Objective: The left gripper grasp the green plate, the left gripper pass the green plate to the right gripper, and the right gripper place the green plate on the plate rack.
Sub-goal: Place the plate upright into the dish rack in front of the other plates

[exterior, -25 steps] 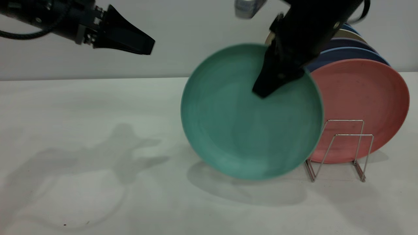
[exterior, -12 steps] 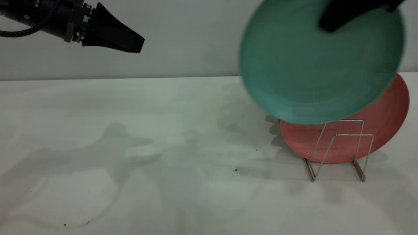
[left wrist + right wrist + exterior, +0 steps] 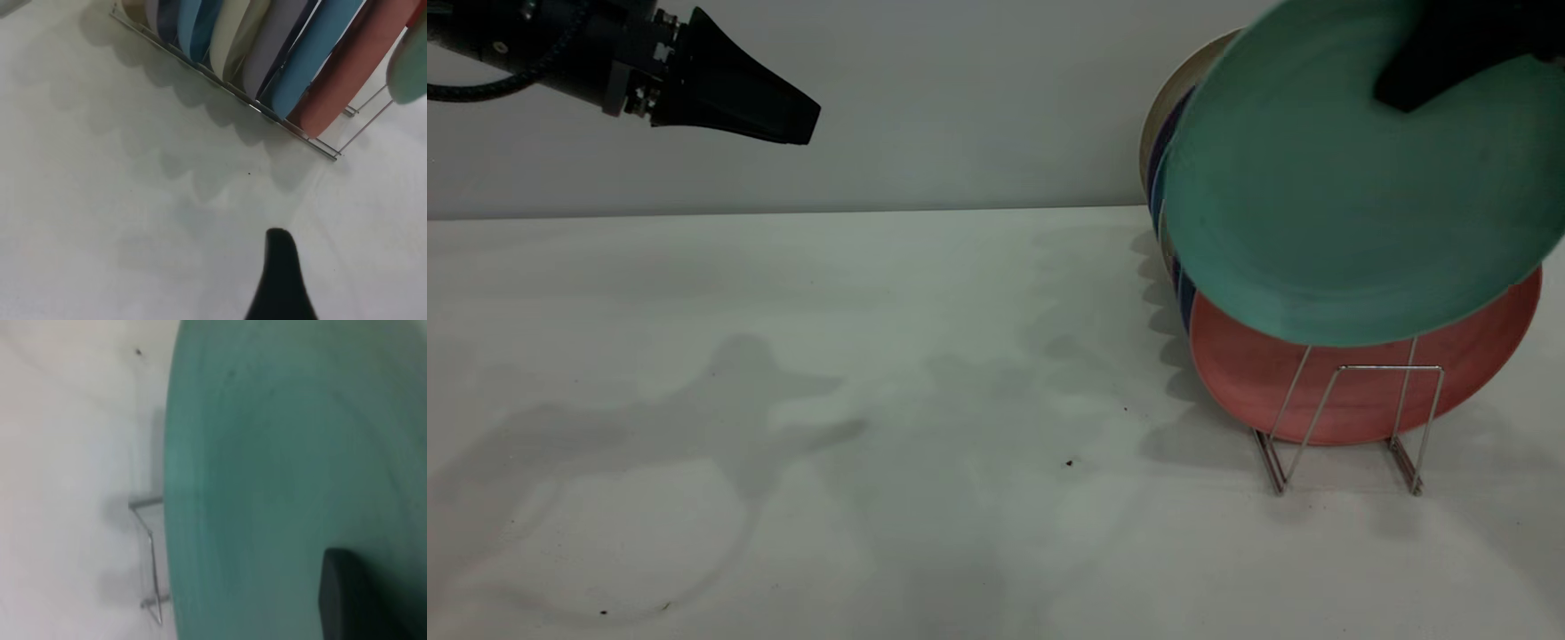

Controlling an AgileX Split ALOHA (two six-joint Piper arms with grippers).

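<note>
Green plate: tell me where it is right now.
In the exterior view the round matte teal-green plastic plate hangs at upper right, gripped by the right claw above the thin silver wire plate rack, in front of the salmon-pink plate.

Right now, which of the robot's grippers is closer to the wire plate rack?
The right gripper. It holds the green plate up just above the plate rack. The left gripper hangs far off at the table's other side.
</note>
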